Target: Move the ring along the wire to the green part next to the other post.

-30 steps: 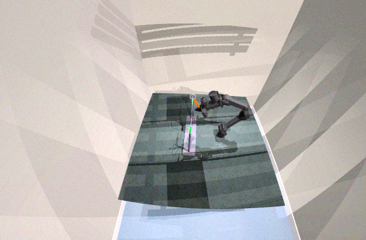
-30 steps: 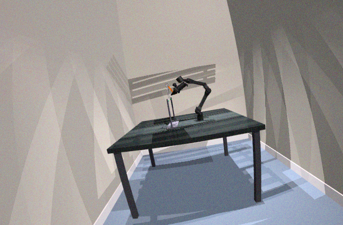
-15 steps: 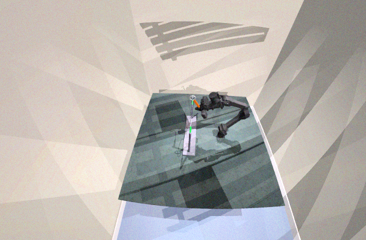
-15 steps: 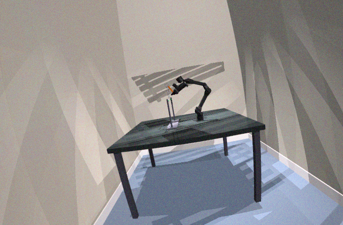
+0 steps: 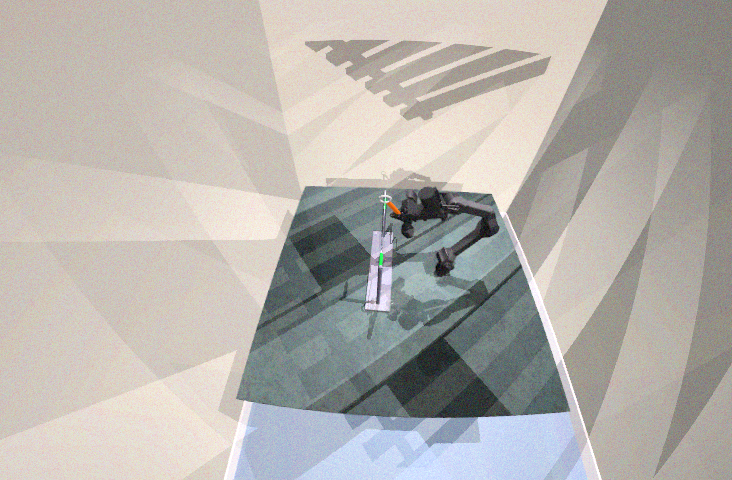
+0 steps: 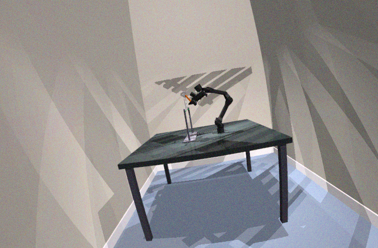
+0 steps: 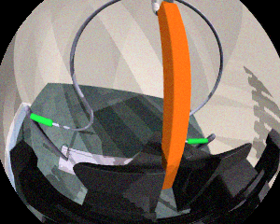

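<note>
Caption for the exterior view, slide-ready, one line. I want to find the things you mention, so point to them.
The gripper (image 5: 397, 215) (image 6: 190, 103) (image 7: 161, 134) holds the orange handle (image 5: 393, 207) (image 6: 188, 98) (image 7: 175, 84), with the ring (image 5: 387, 202) (image 6: 182, 95) raised above the two posts' tops.
</note>
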`<state>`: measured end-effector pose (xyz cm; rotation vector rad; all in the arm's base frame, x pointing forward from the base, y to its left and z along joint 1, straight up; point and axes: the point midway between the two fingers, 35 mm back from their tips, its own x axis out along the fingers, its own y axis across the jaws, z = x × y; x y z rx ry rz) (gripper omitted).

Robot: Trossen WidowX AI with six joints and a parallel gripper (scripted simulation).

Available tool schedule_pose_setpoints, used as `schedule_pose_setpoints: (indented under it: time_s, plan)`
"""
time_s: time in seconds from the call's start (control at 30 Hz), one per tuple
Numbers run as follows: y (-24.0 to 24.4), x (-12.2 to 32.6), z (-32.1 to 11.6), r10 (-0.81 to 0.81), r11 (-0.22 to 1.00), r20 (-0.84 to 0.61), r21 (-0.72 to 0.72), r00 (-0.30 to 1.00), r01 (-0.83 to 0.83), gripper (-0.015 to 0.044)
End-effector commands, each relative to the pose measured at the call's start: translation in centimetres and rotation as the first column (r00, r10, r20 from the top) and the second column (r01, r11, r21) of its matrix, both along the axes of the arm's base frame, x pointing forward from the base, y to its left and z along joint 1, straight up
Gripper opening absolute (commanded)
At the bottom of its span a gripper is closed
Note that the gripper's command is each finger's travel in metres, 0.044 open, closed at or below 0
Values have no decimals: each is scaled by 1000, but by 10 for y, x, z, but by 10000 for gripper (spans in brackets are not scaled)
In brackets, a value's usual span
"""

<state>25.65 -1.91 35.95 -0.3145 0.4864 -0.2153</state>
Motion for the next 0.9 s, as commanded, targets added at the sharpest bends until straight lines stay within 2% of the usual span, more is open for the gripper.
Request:
schedule_pose_setpoints:
  time_s: [0.0,0.87]
  plan:
    - [-1,0,-1,-1,998,-6,-62,1000,1,-150]
    - [-13,0,6,-21,906,-5,-423,1000,17,-150]
